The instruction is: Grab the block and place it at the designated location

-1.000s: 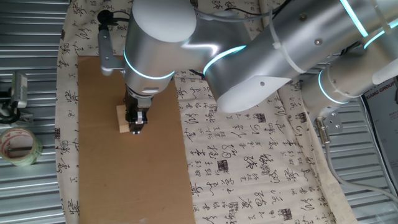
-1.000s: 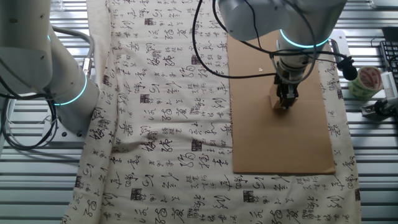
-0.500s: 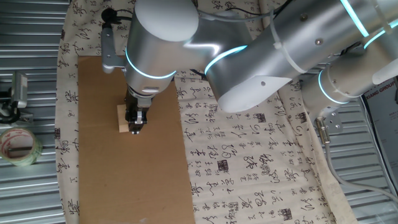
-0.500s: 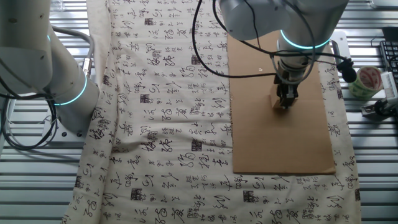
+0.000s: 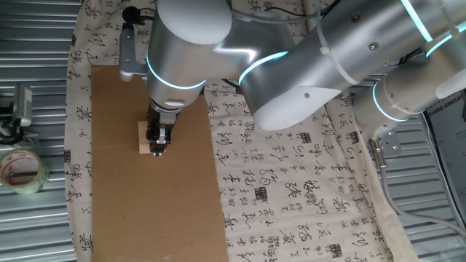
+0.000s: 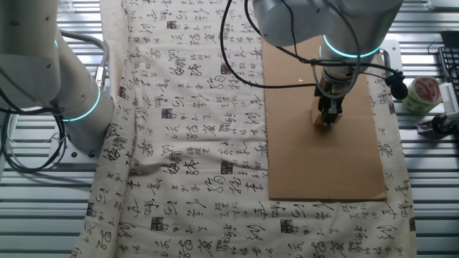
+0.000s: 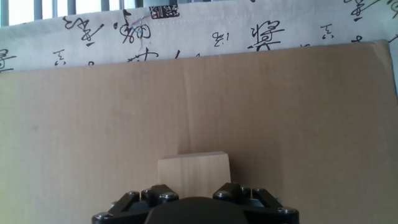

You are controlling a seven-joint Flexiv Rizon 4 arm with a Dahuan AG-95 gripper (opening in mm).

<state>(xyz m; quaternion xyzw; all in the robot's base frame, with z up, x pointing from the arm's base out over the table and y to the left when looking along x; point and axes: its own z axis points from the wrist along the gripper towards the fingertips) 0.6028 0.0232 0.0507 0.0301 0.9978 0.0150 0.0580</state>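
Observation:
The block (image 5: 144, 138) is a pale tan wooden cube on the brown cardboard sheet (image 5: 153, 211). My gripper (image 5: 158, 148) reaches straight down onto it, and its black fingers cover the block's right side. In the other fixed view the gripper (image 6: 328, 120) hides most of the block (image 6: 316, 115). In the hand view the block (image 7: 193, 172) sits centred right in front of the gripper body, and the fingertips themselves are hidden. The gripper appears shut on the block. The drawn circle does not show in any view.
A tape roll (image 5: 22, 172) lies on the metal table left of the cloth, and it also shows in the other fixed view (image 6: 423, 92). A cloth printed with calligraphy (image 5: 291, 182) lies under the cardboard. A second arm's base (image 6: 72, 107) stands at the cloth's edge.
The gripper and the block have hardly moved. The camera on the hand has hardly moved either.

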